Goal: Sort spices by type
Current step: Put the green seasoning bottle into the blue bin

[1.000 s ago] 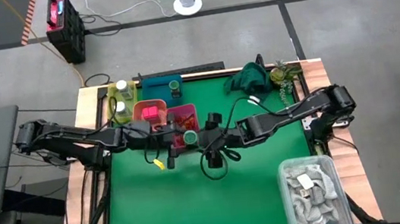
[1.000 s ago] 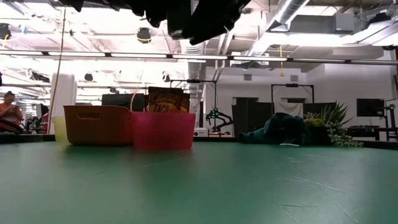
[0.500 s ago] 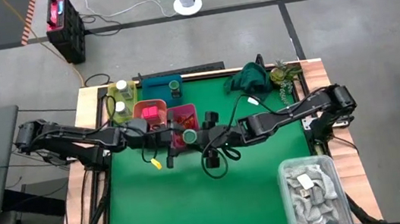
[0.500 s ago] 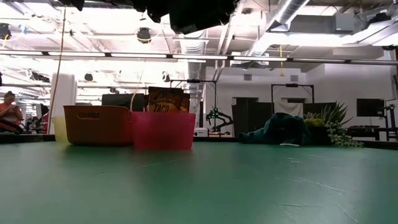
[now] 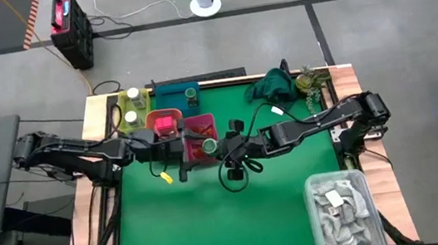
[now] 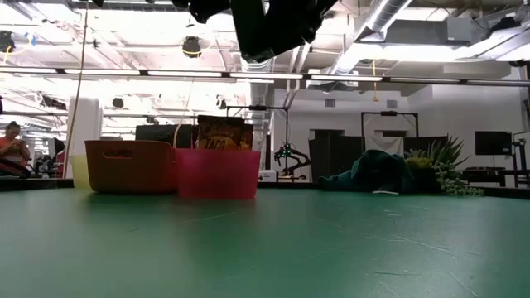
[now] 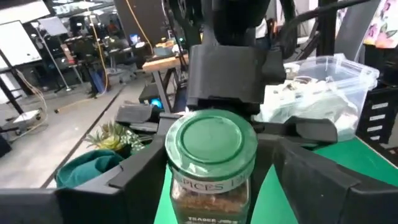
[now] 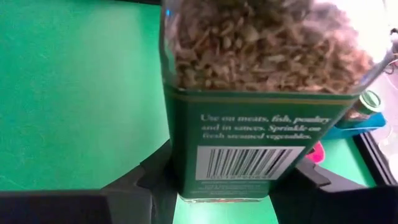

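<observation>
1. Left claw spread, its fingers flanking but clear of the green-topped jar.
2. Jar upright, lid up, long axis vertical; label reads "TRADER JOE'S".
3. Right claw pinches the jar; back label: "Use on meats, fish, poultry", barcode.

Both dark arms are reaching in from opposite sides and meeting above the middle of the green tabletop, raised well off it. The left end effector is standing with its fingers spread apart, either side of a small green-lidded glass spice jar. The right end effector is clamping that jar between its fingers.
</observation>
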`<state>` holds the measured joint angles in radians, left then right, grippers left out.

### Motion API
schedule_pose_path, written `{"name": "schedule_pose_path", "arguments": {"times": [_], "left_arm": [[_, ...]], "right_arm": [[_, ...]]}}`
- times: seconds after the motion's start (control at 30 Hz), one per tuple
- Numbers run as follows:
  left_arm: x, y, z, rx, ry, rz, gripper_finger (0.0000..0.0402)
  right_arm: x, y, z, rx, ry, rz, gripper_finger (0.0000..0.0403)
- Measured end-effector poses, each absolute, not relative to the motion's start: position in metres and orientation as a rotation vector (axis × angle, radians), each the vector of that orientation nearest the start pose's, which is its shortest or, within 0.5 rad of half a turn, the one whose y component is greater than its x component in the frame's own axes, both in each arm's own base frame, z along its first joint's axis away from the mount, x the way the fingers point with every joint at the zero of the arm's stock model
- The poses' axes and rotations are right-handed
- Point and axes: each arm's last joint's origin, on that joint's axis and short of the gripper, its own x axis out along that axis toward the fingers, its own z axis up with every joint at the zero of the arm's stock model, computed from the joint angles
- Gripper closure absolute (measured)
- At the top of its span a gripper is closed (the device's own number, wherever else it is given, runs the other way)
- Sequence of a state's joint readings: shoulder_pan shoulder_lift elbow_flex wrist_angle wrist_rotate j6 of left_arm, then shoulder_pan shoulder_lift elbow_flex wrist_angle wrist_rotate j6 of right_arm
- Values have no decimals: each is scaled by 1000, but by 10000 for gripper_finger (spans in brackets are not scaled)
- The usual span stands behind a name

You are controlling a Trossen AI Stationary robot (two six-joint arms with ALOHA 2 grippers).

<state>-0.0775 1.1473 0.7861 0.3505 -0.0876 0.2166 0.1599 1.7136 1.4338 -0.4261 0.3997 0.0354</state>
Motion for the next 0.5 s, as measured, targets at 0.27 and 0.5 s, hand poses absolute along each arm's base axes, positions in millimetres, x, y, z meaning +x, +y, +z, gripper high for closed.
{"name": "schedule_pose_path", "arguments": {"times": [0.27,0.5], "left_arm": [[258,-17,313,224,7,12,115],[258,-13,314,212,3,33,115]], "right_arm": [[379,50,295,-152,664,-242,181],[379,54,295,-163,652,-225,180]]}}
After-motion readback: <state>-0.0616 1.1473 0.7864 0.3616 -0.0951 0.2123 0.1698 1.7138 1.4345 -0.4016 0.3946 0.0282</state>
